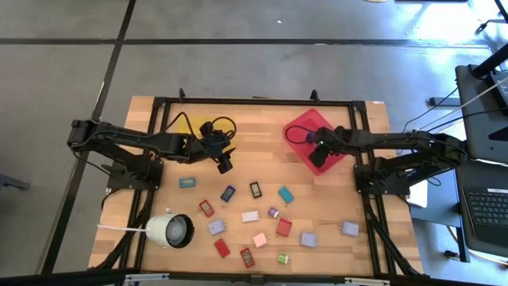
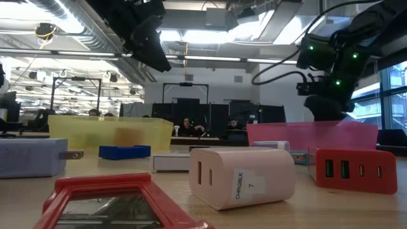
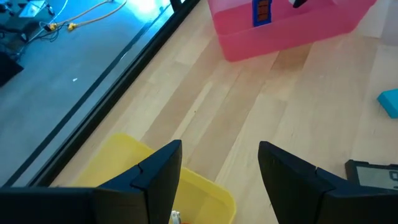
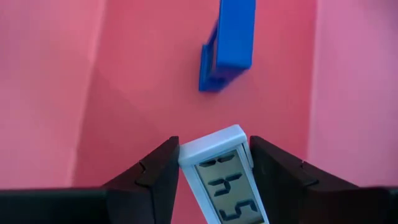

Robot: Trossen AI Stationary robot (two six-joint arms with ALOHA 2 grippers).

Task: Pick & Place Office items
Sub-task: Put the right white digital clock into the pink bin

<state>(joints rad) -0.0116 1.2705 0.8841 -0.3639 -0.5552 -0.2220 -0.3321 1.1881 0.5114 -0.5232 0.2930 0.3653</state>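
Note:
My right gripper [image 4: 214,163] is shut on a small white digital clock [image 4: 219,180] inside the red tray [image 1: 298,127]. It comes down behind the tray's pink wall [image 2: 311,137] in the low view. A blue item [image 4: 229,43] lies on the tray floor beyond the clock. My left gripper [image 1: 225,165] hangs open and empty above the table, next to the yellow tray [image 3: 127,152]. Several small coloured blocks, such as a teal one [image 1: 187,182] and a black one [image 1: 255,189], lie flat on the wood nearer the front edge. My right gripper pinches the white clock by its two long side edges [image 4: 184,163] between its two fingers. The fingers slant steeply down from above and lie along the clock. The clock's display faces the wrist camera, one short end past the fingertips. Whether it touches the tray floor cannot be told.
A white round lamp-like object [image 1: 169,230] lies at the front left. A pink charger block [image 2: 241,178], a red charger [image 2: 350,168] and a red-framed item [image 2: 108,203] sit close to the low camera. A black frame rims the table.

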